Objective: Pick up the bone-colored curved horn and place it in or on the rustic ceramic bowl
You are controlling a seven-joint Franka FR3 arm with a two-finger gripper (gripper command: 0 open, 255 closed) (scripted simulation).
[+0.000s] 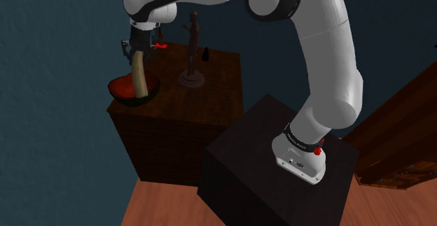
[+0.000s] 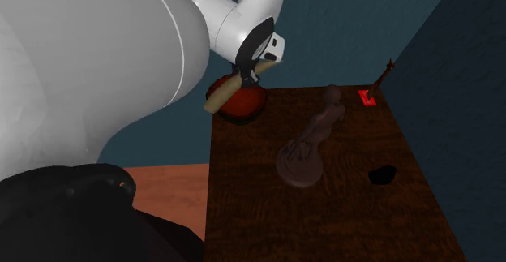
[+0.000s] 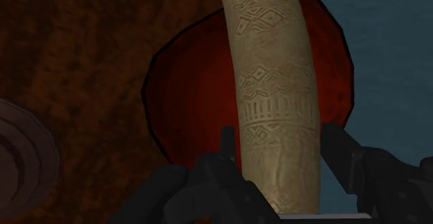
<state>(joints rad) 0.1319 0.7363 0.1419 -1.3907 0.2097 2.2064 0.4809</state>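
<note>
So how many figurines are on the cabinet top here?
1. The dark figurine stands upright on its round base near the middle of the cabinet top, to the shoulder view's right of the red bowl; the arm could hide another.

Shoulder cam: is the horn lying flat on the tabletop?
No: the horn hangs steeply from the gripper, its lower end over the dark red bowl.
</note>
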